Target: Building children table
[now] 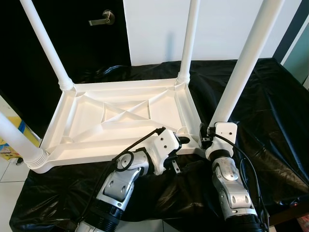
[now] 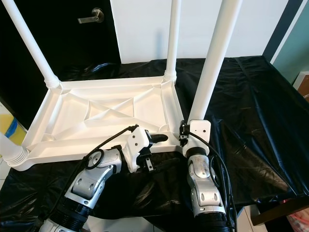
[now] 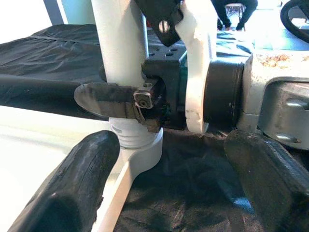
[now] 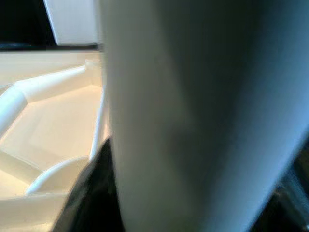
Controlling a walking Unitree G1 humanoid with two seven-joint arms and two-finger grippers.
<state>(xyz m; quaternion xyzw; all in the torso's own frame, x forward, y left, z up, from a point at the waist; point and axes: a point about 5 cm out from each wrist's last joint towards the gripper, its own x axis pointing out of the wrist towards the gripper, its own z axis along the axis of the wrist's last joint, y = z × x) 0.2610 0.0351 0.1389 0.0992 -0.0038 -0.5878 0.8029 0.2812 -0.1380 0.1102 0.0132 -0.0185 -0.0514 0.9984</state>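
Clasping the smooth white tubular leg [image 1: 244,65], right end effector [image 1: 208,137]; left end effector [image 3: 169,193] spread apart

**White Table, Black Cloth**

The upturned table top [image 1: 120,116] and its legs [image 1: 246,58] are plain white. Beneath lies a glossy black sheet [image 1: 270,106]. At nine o'clock, something yellow and blue [image 1: 14,133]. Both arms are silver with black fingers [image 3: 77,188].

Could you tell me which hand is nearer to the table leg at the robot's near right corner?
Right. The right hand is on the base of that leg; the left hand sits just beside it, over the tabletop's rim.
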